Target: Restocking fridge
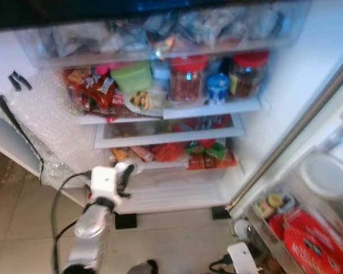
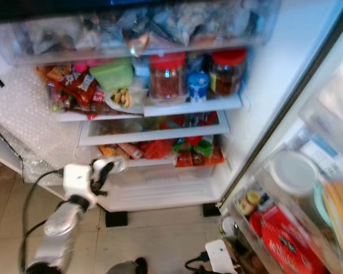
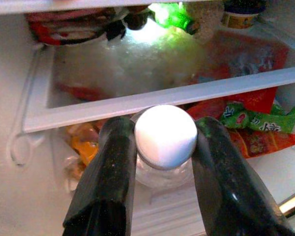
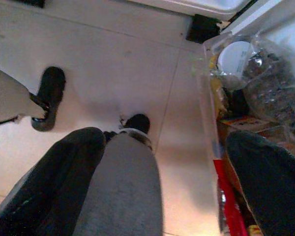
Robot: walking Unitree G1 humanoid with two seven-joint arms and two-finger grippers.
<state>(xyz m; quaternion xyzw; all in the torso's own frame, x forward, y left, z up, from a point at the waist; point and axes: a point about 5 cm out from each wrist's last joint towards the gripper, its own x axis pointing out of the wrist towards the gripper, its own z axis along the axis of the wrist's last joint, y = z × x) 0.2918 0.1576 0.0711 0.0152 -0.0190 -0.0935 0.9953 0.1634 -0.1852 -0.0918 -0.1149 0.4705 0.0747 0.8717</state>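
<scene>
White-capped, a clear bottle (image 3: pixel 164 140) sits clamped in our left gripper (image 3: pixel 165 162), jaws tight on its cap, at the open fridge's (image 1: pixel 286 74) lower shelf; our right gripper (image 4: pixel 167 182) hangs with jaws wide.

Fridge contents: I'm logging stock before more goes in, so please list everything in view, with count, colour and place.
Jars: two, red lids, upper shelf.
Small tub: one, blue, between the jars.
Box: one, green, upper shelf, left of the jars.
Snack packets: several, red and orange, upper shelf, left end.
Packets: several, red and green, lower shelf.
Bagged items: count unclear, in the clear top drawer.
Red packet: one, lower door bin.
White lid: one, door bin above it.
Bottle: one, clear with white cap, held by the left gripper.
Left gripper: shut on the bottle, at the lower shelf.
Right gripper: open, over the floor.
</scene>
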